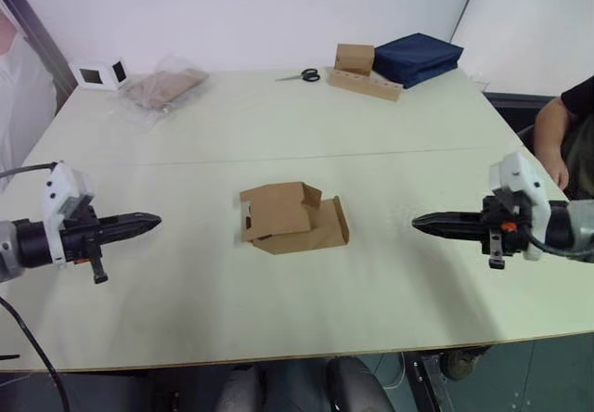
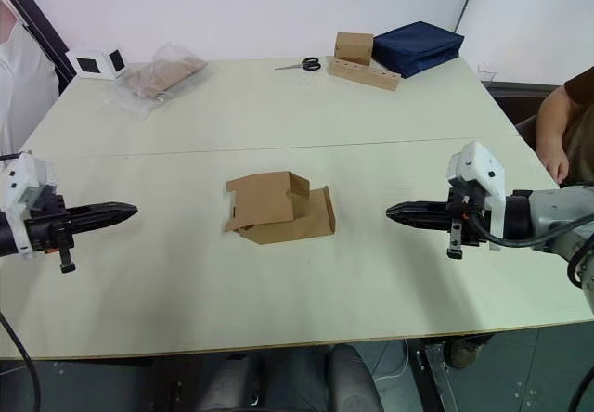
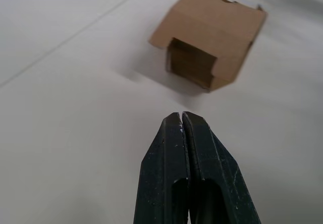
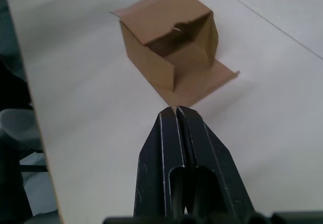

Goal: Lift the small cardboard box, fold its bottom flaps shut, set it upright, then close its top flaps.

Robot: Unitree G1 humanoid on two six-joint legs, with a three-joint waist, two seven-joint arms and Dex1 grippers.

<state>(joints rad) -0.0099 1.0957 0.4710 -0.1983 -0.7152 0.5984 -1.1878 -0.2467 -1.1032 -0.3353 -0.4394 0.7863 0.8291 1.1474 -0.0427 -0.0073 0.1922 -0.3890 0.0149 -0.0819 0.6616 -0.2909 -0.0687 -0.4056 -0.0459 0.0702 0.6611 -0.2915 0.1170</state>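
Observation:
The small cardboard box [image 1: 292, 217] lies on its side in the middle of the table, flaps loose at both ends; it also shows as the box [image 3: 209, 37] and the box [image 4: 169, 42] with one flap flat on the table. My left gripper [image 1: 153, 219] hovers to the box's left, shut, pointing at it, apart from it. My right gripper [image 1: 419, 223] hovers to its right, shut, also pointing at it with a gap between. In the wrist views the left fingers [image 3: 169, 148] and right fingers [image 4: 166, 138] are pressed together, holding nothing.
At the table's far side stand a closed brown box [image 1: 355, 58], scissors [image 1: 303, 76], a wooden block [image 1: 367, 84], a dark blue bag [image 1: 418, 57], flat cardboard in a clear bag [image 1: 165, 86] and a small white device [image 1: 98, 74]. A person's arm [image 1: 557, 134] is at the right edge.

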